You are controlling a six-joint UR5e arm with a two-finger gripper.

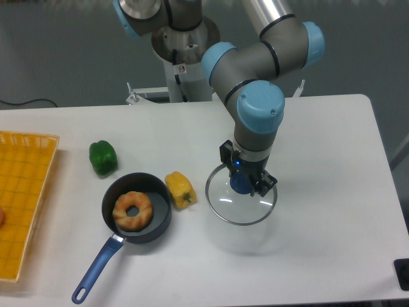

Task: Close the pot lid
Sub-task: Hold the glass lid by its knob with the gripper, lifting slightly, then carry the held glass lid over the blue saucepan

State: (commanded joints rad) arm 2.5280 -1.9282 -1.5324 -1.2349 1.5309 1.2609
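**Lid in the gripper, pot uncovered**

At the far left a yellow basket (22, 192) lies on the white table (332, 160), cut off by the frame edge. To its right sits a green pepper (102, 157). Just below and right of it stands the pot (137, 208), uncovered, with a doughnut (133, 210) inside and its blue handle (97, 269) reaching toward the lower left. A yellow pepper (180, 189) lies right beside the pot's rim on the right; whether they touch cannot be told.

Further right, apart from the pot, is the lid (241, 197), a clear disc with a thin metal rim. The gripper (243, 182) comes straight down onto its centre, jaws closed around the blue knob (239, 184). A faint shadow shows on the table just below the lid; the lid hangs well above it.
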